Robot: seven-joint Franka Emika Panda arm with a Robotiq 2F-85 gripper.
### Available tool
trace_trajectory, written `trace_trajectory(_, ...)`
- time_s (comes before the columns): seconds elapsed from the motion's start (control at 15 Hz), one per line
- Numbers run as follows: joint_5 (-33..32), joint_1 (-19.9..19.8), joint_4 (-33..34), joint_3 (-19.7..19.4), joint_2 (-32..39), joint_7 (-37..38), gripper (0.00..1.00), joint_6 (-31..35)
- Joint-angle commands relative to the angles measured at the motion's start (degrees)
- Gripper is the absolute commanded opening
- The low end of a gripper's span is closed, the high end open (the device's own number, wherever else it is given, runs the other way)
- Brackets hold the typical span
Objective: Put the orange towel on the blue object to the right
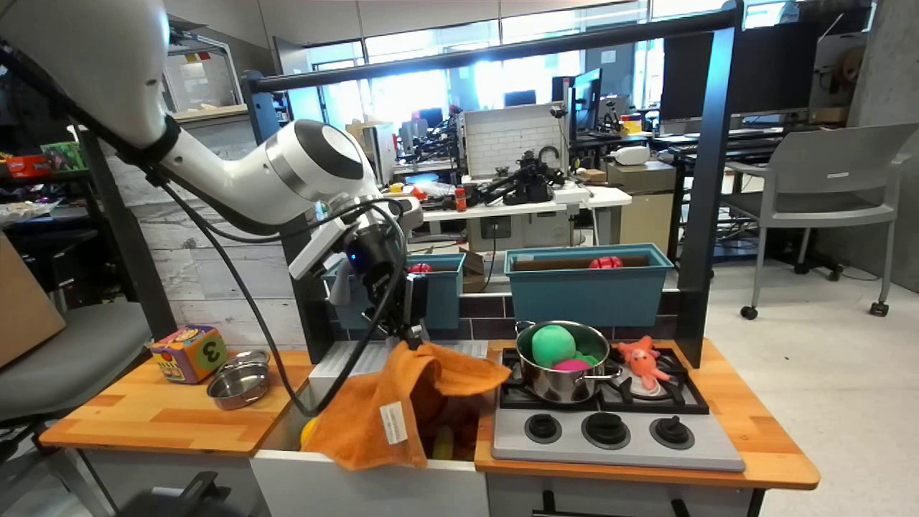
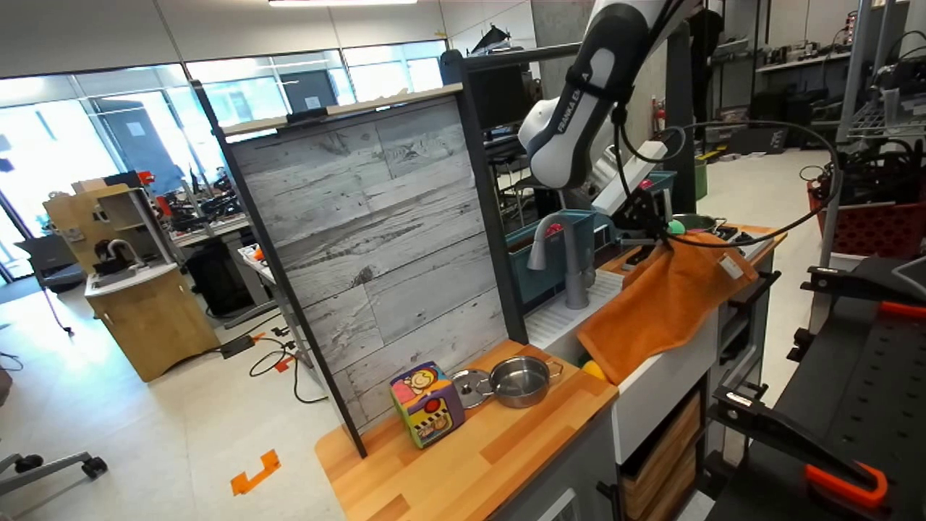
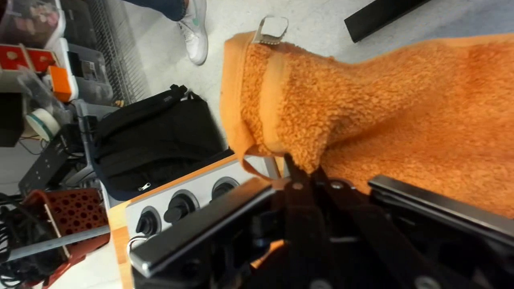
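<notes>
The orange towel (image 1: 366,413) hangs from my gripper (image 1: 413,340) over the toy sink, with its lower edge draped over the sink's front wall. In an exterior view (image 2: 658,304) it hangs in a long fold along the sink. In the wrist view the gripper (image 3: 307,165) is shut on a bunched part of the towel (image 3: 401,116), which fills the upper right. The blue object, a wide teal-blue bin (image 1: 585,298), stands behind the stove, to the right of the gripper and higher than the towel. Most of the sink's inside is hidden by the towel.
A steel pot (image 1: 563,377) with toy pieces and a coral plush (image 1: 644,365) stand on the stove (image 1: 610,434). A narrower teal-blue bin (image 1: 443,298) and a grey faucet (image 2: 575,268) are behind the sink. A black post (image 1: 700,215) rises right of the wide bin.
</notes>
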Motion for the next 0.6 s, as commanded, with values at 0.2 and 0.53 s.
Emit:
trace_trajectory(0.2, -6.82, 1.94, -12.64, -0.44, -9.54, 3.04, 0.01, 7.7)
trace_trajectory(0.53, -8.64, 1.62, -18.92, 0.24, -14.85, 4.13, 0.01, 18.51)
